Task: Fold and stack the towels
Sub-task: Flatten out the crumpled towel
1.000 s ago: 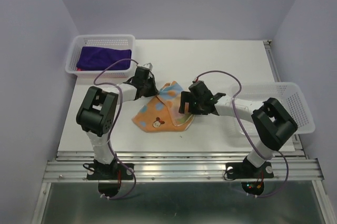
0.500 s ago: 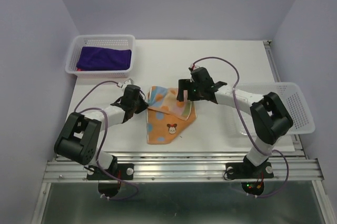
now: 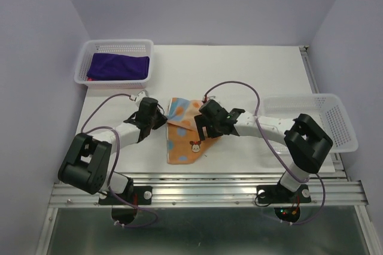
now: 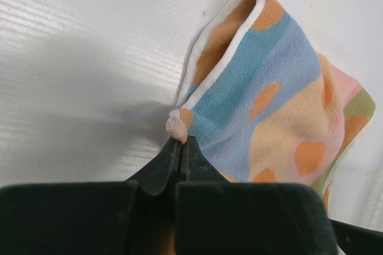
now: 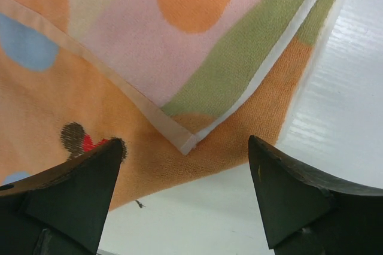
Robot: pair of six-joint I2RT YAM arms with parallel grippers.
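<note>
Where it folds, orange towel [image 3: 179,147], pastel bands, dots, white hem.

Robotics lab test cell: plain lilac walls [image 3: 36,57] enclose a white table [image 3: 239,69]; metal mounting rail [image 3: 203,188] at 6 o'clock.

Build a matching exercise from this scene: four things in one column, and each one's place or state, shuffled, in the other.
Things
1. left gripper
2. right gripper
3. purple towel
4. patterned towel

Places or states
A. lying in the far-left basket
B. open, over the patterned towel
C. on the table, partly folded
D. shut on a towel corner

Pairs: 1-D, 2-B, 3-A, 4-C
</note>
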